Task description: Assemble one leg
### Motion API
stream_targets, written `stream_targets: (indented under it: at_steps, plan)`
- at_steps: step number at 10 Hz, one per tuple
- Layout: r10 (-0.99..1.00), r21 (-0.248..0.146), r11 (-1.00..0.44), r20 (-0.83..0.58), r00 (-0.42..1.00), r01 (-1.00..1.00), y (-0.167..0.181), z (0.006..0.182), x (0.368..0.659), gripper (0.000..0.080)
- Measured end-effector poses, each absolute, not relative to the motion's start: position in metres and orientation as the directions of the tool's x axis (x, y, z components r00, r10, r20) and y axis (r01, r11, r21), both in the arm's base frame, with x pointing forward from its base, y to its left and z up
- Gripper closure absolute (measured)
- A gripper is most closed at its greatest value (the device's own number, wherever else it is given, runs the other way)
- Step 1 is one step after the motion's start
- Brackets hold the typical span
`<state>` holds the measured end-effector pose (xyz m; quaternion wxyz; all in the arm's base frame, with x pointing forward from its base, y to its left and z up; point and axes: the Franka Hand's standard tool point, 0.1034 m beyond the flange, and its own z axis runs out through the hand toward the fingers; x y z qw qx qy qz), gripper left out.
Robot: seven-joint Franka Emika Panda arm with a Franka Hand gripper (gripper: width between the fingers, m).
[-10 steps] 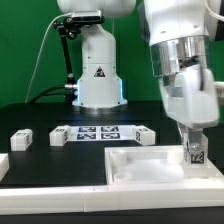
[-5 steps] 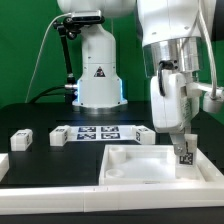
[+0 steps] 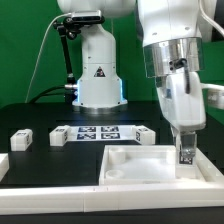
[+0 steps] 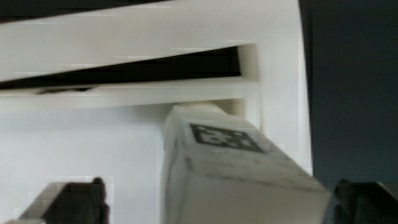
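My gripper point(image 3: 185, 146) is open around a leg point(image 3: 186, 155), a small white oblong block with a black-and-white marker. The leg stands upright at the right corner of the large flat white square piece point(image 3: 140, 170). In the wrist view the leg point(image 4: 231, 165) fills the middle between my two dark fingertips point(image 4: 71, 200), and its far end reaches a recessed corner pocket point(image 4: 214, 95) of the white piece. I cannot tell whether the leg's far end touches the pocket.
The marker board point(image 3: 97, 132) lies in front of the robot base point(image 3: 98, 75). Three more white legs lie on the black table point(image 3: 20, 139), point(image 3: 59, 136), point(image 3: 147, 137). Another white part point(image 3: 3, 165) sits at the exterior view's left edge.
My gripper has moved a little toward the exterior view's left and let go of the leg, staying low over the white piece's right corner.
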<state>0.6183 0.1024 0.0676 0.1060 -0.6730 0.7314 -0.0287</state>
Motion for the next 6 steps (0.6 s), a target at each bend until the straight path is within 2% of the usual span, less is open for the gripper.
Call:
stream_targets:
  at_steps: [3, 6]
  plan:
    - [-0.984, -0.205, -0.146, -0.069, 0.163, -0.968, 0.1029, 0.0674, 0.6181, 0.0150]
    - [-0.984, -0.205, -0.150, -0.069, 0.167, -0.967, 0.1029, 0.0673, 0.6180, 0.0150]
